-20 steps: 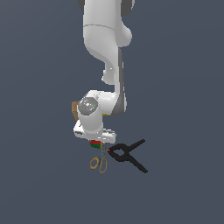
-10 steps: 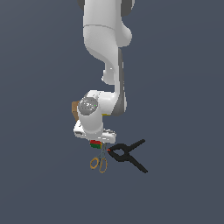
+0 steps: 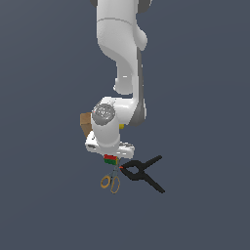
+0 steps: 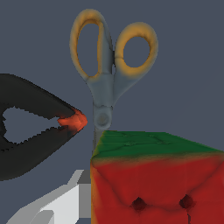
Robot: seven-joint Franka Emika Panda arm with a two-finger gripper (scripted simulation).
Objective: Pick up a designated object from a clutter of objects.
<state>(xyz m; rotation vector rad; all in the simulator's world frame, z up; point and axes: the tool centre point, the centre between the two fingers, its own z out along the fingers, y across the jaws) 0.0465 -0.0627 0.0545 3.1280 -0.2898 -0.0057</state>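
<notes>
Directly beneath the gripper (image 3: pixel 113 155) sits the small puzzle cube (image 4: pixel 155 179), red and green faces showing, with one pale finger (image 4: pixel 57 203) beside its red face (the other is unseen, so whether it is gripped cannot be told). Scissors (image 4: pixel 107 65) and a black clamp (image 4: pixel 30 131) lie just beyond.

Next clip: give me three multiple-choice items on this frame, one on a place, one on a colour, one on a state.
1. In the wrist view, the clamp's orange tip is nearest to:
A. the scissors' pivot
B. a scissor handle ring
C. the box

2. The scissors' handle rings are:
A. purple
B. orange
C. white

3. The cube is:
A. on top of the box
B. close under the wrist camera
C. far from the arm

Key: 1 A, the tip sits beside the pivot. 2 B, both rings are orange. 3 B, it fills the lower right of the wrist view.
</notes>
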